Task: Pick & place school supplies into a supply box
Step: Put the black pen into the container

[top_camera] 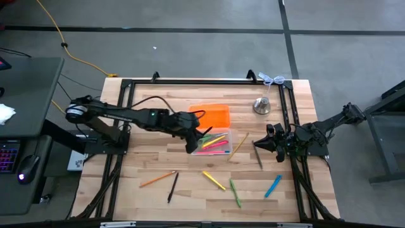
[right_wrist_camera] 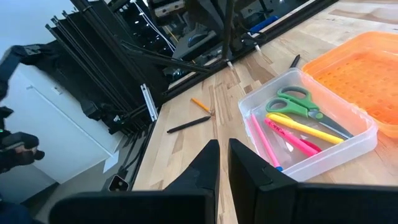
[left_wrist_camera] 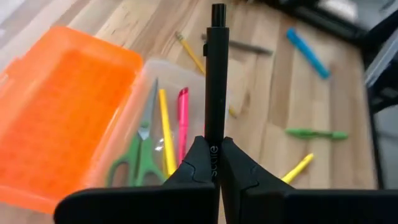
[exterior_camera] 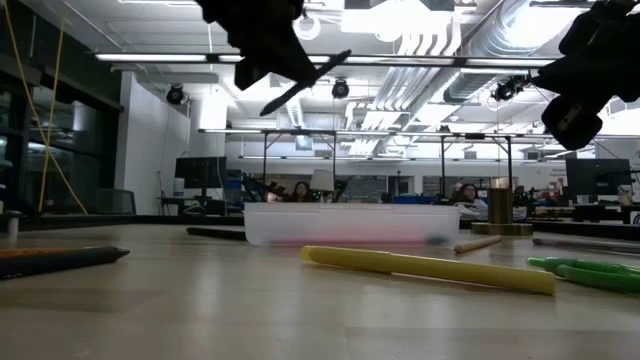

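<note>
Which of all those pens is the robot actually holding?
The black pen, pinched in the left pincer above the clear box. Every other pen lies in the box or on the table.

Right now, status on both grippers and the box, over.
Left gripper shut on black pen, above open supply box. Right gripper shut, empty, parked at right. Scissors already inside. Nothing blocking the box.

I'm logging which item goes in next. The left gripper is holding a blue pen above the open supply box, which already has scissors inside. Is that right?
Not quite: the pen is black, not blue. The left wrist view shows the left gripper shut on a black pen above the open supply box, with green-handled scissors already inside. A blue pen lies on the table beyond.
</note>
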`<action>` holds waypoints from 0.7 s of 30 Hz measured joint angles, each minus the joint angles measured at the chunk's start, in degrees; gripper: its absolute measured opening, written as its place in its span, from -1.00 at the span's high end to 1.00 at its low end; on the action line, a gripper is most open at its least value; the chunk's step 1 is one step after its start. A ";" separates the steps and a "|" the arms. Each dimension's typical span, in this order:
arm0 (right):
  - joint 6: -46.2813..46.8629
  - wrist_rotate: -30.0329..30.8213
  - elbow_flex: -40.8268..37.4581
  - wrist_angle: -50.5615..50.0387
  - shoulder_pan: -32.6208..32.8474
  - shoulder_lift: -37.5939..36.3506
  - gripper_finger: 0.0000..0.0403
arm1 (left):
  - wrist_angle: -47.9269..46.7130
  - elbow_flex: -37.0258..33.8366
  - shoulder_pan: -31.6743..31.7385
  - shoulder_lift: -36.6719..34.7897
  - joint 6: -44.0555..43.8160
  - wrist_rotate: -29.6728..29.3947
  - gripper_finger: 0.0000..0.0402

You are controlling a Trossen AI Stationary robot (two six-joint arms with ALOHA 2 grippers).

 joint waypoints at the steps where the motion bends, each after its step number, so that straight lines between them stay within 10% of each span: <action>1: 0.00 0.00 0.00 -0.20 0.00 0.00 0.94 | -0.87 1.46 0.02 1.20 1.17 -0.20 0.85; 21: 0.00 -0.18 0.00 -1.32 -0.01 -0.02 0.94 | -18.73 23.43 0.02 17.62 15.70 -0.29 0.83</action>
